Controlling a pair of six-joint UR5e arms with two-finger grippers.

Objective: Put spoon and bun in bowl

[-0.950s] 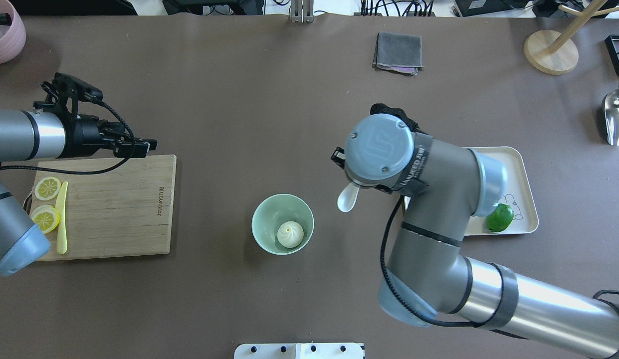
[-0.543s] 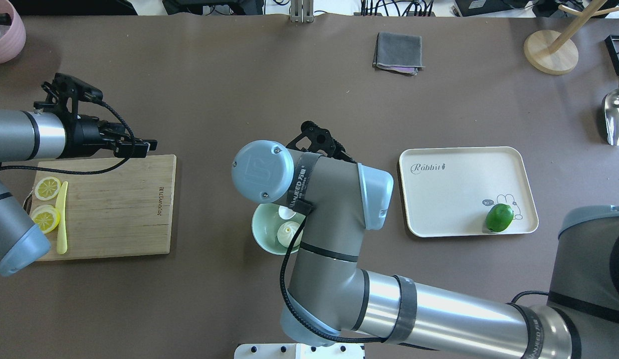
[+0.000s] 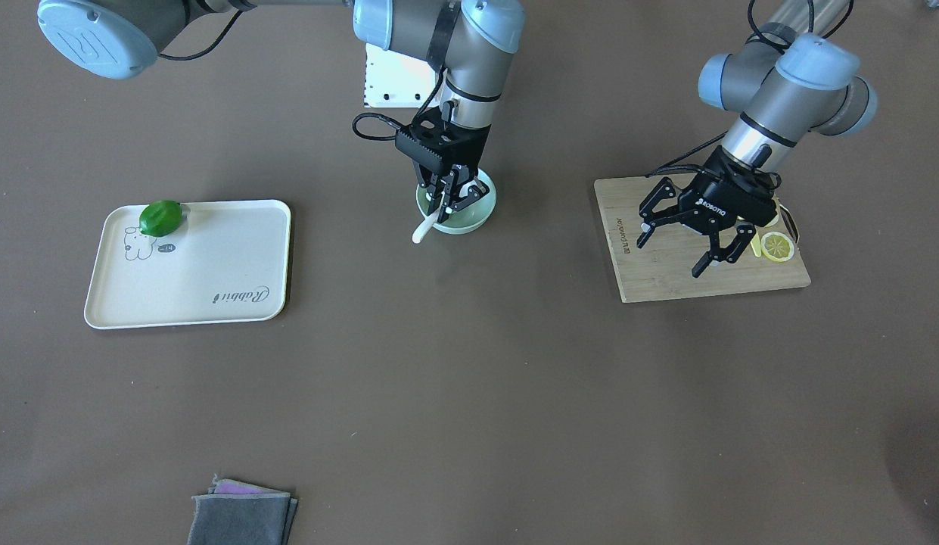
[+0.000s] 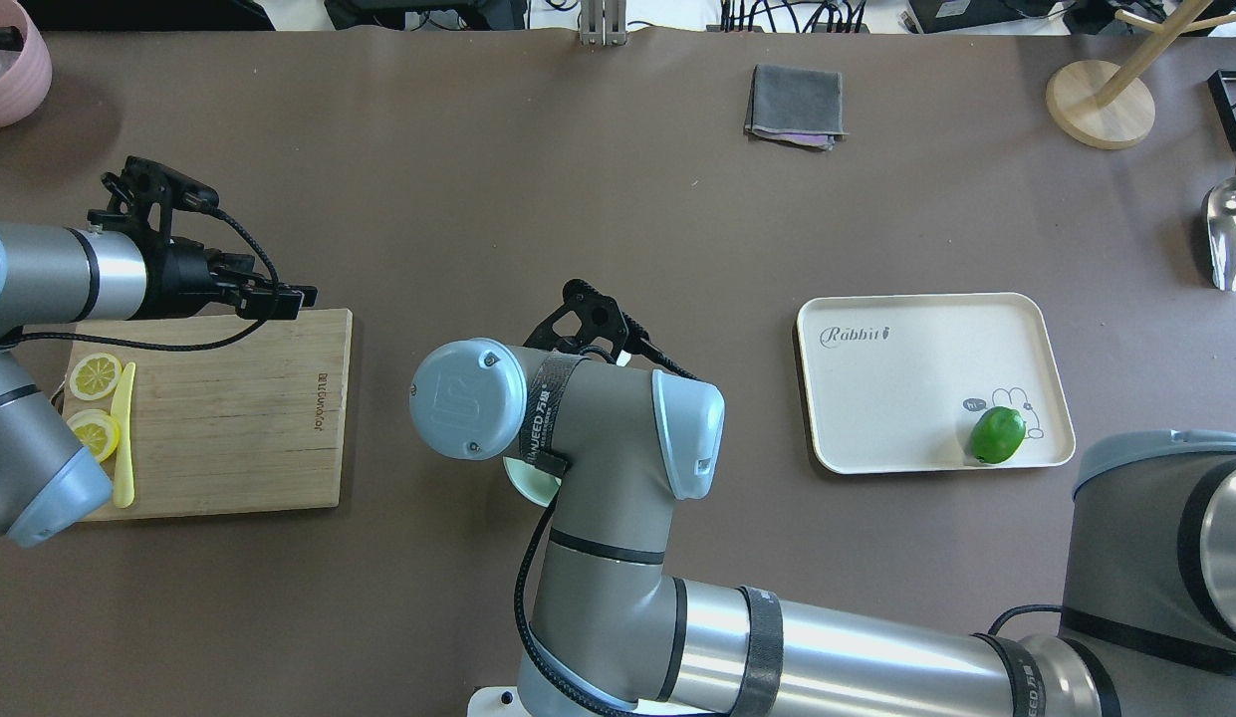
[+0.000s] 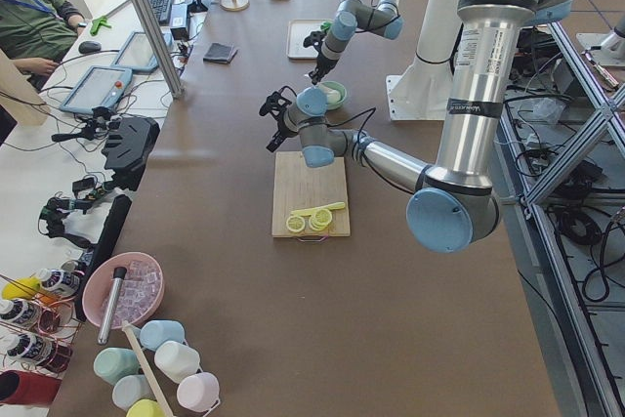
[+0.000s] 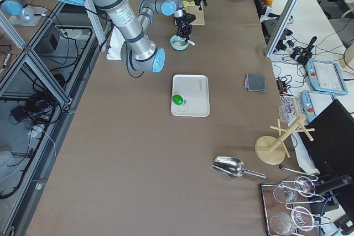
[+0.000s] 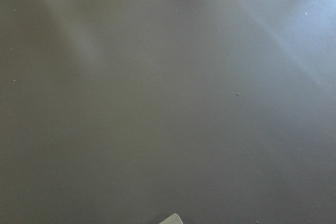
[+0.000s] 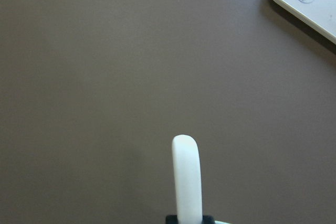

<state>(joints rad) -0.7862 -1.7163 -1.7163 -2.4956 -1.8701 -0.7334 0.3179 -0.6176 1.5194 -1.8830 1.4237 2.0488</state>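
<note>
The pale mint bowl point(image 3: 480, 214) stands mid-table; in the overhead view only a sliver of its rim point(image 4: 526, 481) shows under my right arm. My right gripper point(image 3: 448, 203) hangs over the bowl, shut on the white spoon point(image 3: 422, 229). The spoon's scoop end is down at the bowl and its handle sticks out over the rim; the handle also shows in the right wrist view point(image 8: 187, 177). The bun is hidden by the gripper and arm. My left gripper point(image 3: 672, 250) is open and empty above the cutting board's edge.
A wooden cutting board point(image 4: 229, 418) holds lemon slices point(image 4: 95, 376) and a yellow knife point(image 4: 124, 438). A cream tray point(image 4: 906, 378) with a green fruit point(image 4: 997, 435) lies right of the bowl. A grey cloth point(image 4: 795, 105), wooden stand point(image 4: 1101, 105) and metal scoop point(image 4: 1230, 234) are far back.
My right arm has swung left from beside the tray to over the bowl, carrying the spoon, and now covers the bun. The left arm has barely shifted.
</note>
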